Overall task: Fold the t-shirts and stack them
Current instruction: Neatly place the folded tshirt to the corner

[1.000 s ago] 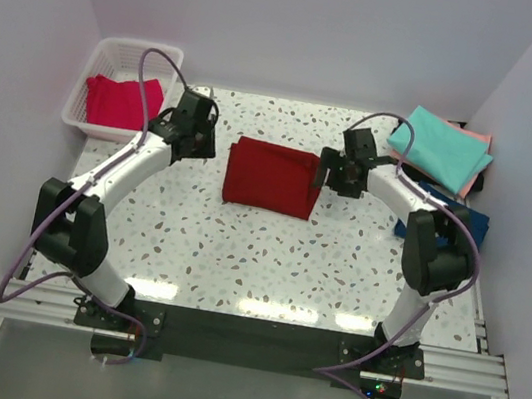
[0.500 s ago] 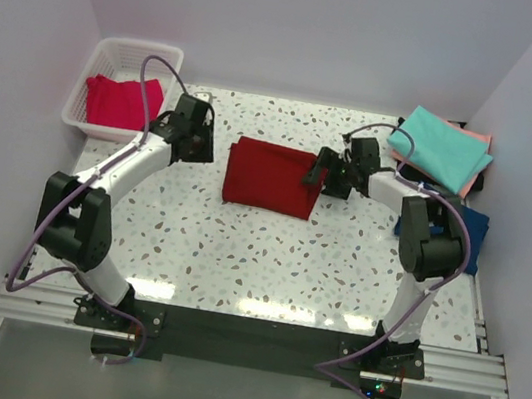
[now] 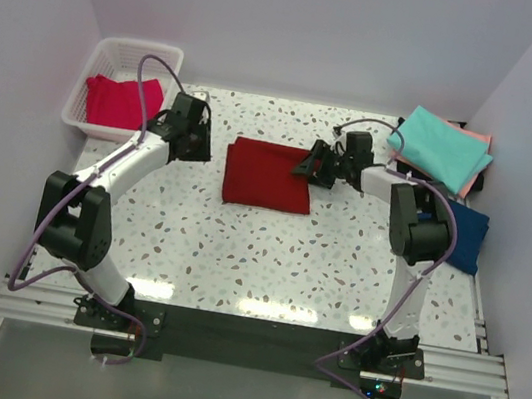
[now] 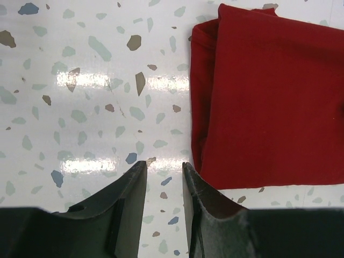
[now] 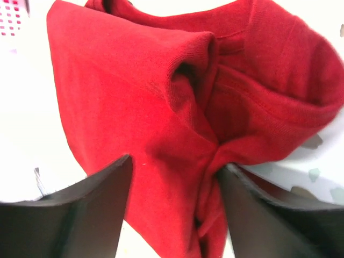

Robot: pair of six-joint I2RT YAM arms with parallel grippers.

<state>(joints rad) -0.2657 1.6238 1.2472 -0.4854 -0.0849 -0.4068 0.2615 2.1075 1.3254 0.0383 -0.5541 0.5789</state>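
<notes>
Speckled terrazzo table (image 3: pixel 268 251) | right gripper (image 3: pixel 309 163) has swung in, jaws wide astride right edge of folded dark red cloth t-shirt (image 3: pixel 268 175) at table centre, not pinched | left gripper (image 4: pixel 164 169) part-open, empty, beside its left edge | likely grab for stacking

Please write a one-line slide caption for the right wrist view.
Open right tool poised at the bunched edge of the dark red t-shirt on the speckled table.
</notes>
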